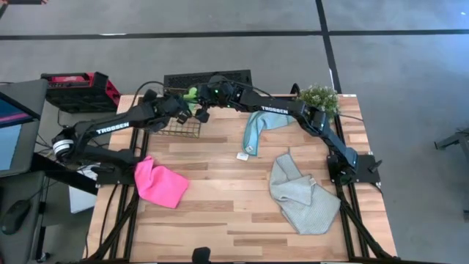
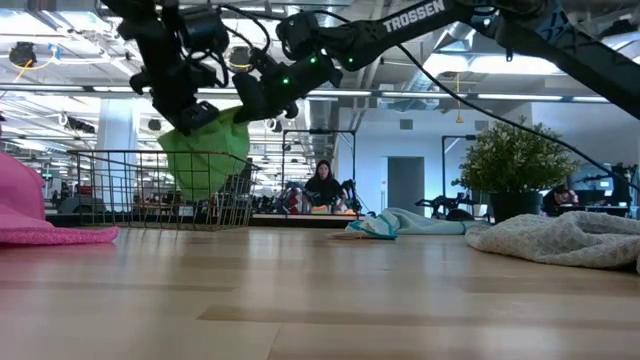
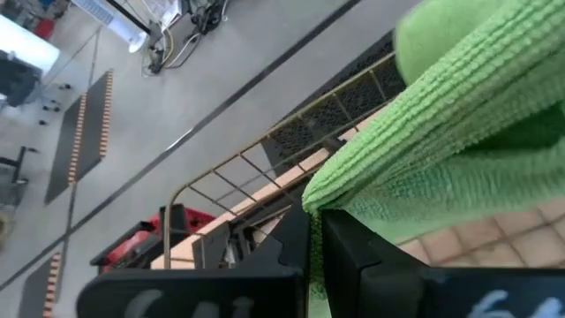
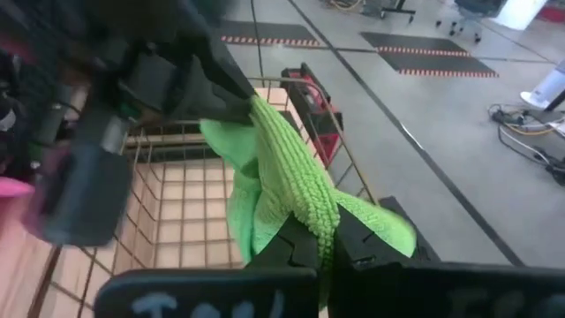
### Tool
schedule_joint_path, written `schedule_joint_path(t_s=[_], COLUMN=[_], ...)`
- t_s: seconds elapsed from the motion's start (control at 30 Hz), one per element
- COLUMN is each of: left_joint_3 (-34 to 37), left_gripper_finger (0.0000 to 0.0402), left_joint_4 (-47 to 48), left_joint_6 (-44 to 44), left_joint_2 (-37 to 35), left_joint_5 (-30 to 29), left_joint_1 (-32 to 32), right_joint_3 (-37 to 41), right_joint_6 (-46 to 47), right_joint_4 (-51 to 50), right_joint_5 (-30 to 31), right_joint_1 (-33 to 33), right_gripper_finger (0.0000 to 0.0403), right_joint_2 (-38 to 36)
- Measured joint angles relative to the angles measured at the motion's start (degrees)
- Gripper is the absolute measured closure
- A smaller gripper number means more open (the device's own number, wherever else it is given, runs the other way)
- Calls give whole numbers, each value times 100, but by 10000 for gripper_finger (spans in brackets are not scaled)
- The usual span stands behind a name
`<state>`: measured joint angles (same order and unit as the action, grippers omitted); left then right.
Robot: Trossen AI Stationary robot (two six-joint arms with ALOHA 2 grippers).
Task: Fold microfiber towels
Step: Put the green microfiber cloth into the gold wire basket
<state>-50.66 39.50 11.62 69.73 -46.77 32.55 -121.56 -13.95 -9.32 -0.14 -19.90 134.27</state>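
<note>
The bright green towel point(image 2: 205, 150) hangs bunched between my two grippers, above the wire basket point(image 2: 150, 190) at the table's far left. My left gripper point(image 1: 189, 105) and my right gripper point(image 1: 207, 97) are both shut on it, close together. The towel also shows in the high view point(image 1: 192, 94). The hot pink towel point(image 1: 160, 183) lies crumpled at the near left. The teal-blue towel point(image 1: 256, 126) with its white tag lies at the far middle. The pale grey towel point(image 1: 302, 194) lies spread at the right. My left gripper pinches a folded upper edge of the green towel point(image 3: 340, 190) between its two fingers, several layers thick. The towel is lifted clear and hangs below the fingers over the basket point(image 2: 195, 125). My right gripper pinches a thick bunched ridge of the towel point(image 4: 320, 216) between its two fingers, several layers. It comes level from the table's right side, opposite the left gripper point(image 4: 207, 84). The cloth between the two holds runs as a short ridge; the rest hangs slack.
A small potted plant point(image 1: 320, 97) stands at the far right corner. The wire basket point(image 1: 179, 123) stands at the far left under the grippers. A red and black case point(image 1: 77, 88) sits off the table's far left. Bare wood lies in the near middle.
</note>
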Motion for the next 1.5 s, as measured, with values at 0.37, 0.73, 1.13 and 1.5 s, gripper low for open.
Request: schedule_joint_path(t_s=[0.37,0.73,1.13,1.5], left_joint_3=[-1,16,19,19], left_gripper_finger=[401,401,391,390], left_joint_4=[-211,-48,129,416], left_joint_6=[-391,-1092,-1668,-2186], left_joint_2=[617,728,728,728], left_joint_5=[51,564,1368,1942], left_joint_1=[478,569,588,578], right_joint_3=[-4,-4,0,0], right_joint_6=[48,50,44,-7], right_joint_4=[218,91,27,-99], right_joint_5=[16,2,-2,-304], right_joint_1=[35,76,80,90], right_gripper_finger=[391,390,380,381], right_joint_2=[408,543,543,543])
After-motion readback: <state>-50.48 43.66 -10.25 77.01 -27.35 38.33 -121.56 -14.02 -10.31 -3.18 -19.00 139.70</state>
